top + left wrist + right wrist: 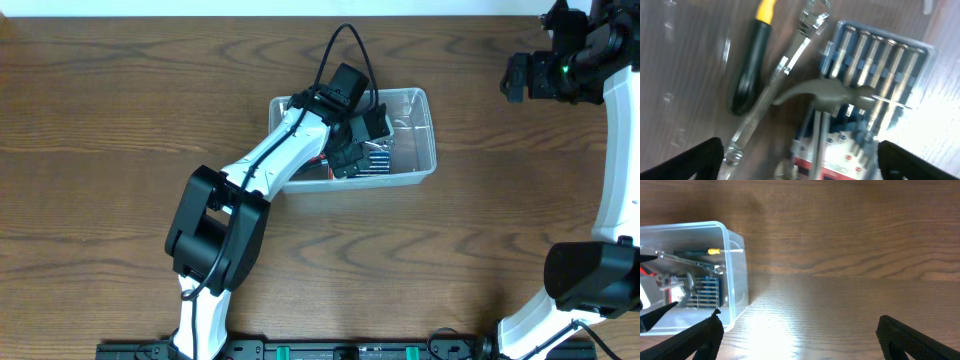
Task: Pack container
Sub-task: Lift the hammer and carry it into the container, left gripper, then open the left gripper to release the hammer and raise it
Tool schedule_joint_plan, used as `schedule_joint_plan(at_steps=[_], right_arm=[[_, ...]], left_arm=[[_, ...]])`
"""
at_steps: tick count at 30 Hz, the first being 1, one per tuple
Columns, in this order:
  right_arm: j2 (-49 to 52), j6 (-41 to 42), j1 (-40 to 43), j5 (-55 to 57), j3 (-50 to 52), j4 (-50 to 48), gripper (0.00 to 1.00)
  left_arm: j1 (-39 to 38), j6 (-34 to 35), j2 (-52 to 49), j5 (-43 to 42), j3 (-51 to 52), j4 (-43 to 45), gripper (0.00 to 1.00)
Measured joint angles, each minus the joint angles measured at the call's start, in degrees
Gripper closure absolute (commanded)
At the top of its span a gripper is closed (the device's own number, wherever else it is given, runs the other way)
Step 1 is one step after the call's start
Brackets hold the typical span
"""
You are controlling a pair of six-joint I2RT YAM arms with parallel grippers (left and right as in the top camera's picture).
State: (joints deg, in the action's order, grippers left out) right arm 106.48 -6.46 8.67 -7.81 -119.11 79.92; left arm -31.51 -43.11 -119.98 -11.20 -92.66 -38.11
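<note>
Several steel hand tools (790, 55) lie in the clear rectangular plastic container (430, 140) centred on the wooden table (100, 120); left end effector (799, 150) hovers above, fingers apart; right end effector (799, 322), parted, hangs aside, apparently to keep clear.

A robotics lab: robot arms (270, 160) at a wooden table (100, 120).

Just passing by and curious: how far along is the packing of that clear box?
Screwdriver, wrench, hammer and a bit set already lie in the box. The left gripper hangs open over them, empty; the right gripper is open too. No tools show outside, so little seems left.
</note>
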Motion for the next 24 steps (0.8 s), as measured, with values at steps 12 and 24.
schedule_joint_plan(at_steps=[12,24], right_arm=[[0.0,-0.15,-0.02,-0.76,0.0,-2.23,0.01],[0.0,-0.07,-6.25,1.16,0.0,-6.67,0.01]], left_arm=[[2.23,11.87,19.58,2.34,-0.09,-2.36,0.02],[28.55,35.67,36.83,6.03,-0.96,-16.79,0.02]])
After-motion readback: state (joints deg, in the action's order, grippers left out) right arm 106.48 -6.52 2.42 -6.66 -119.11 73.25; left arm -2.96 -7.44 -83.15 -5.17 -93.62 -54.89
